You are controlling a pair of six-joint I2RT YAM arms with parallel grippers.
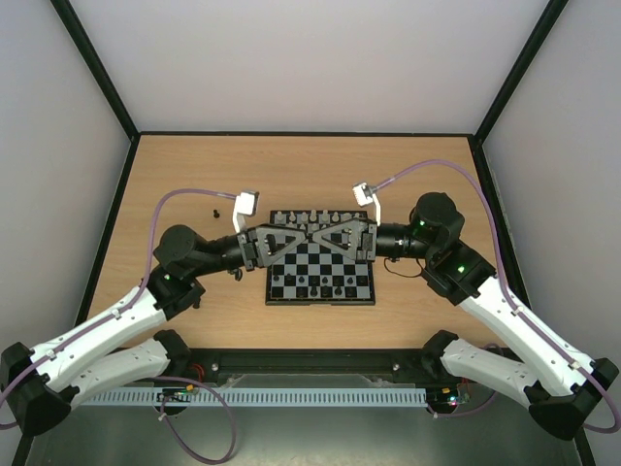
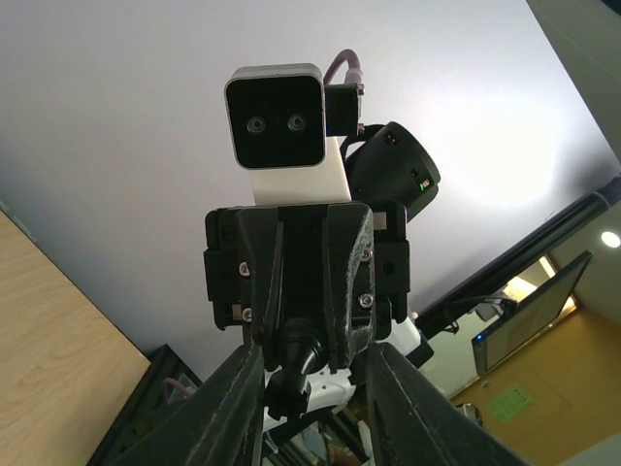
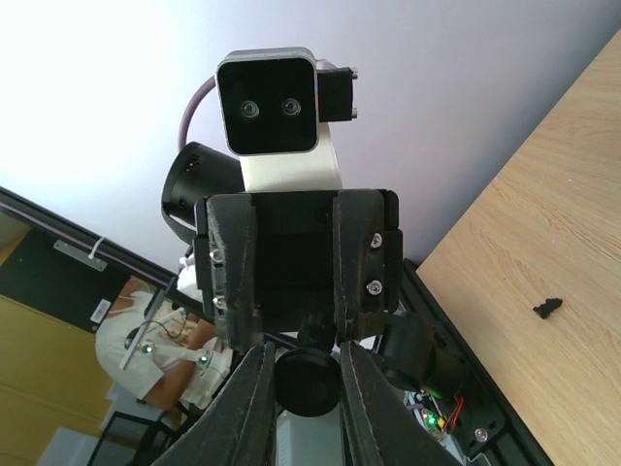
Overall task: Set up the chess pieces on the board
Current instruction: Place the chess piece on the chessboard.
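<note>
My left gripper [image 1: 305,236] and right gripper [image 1: 322,236] meet tip to tip over the board's [image 1: 320,302] far rows. The left's fingers [image 2: 228,413] sit apart; the right's I cannot tell. Likely a handover; stray chess pieces [image 1: 213,211] on the desk [image 1: 194,175] await precise pinching.

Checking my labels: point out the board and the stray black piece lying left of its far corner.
board [image 1: 325,267]: top view, bare middle squares.
stray black piece [image 1: 213,211]: top view, its middle.
</note>
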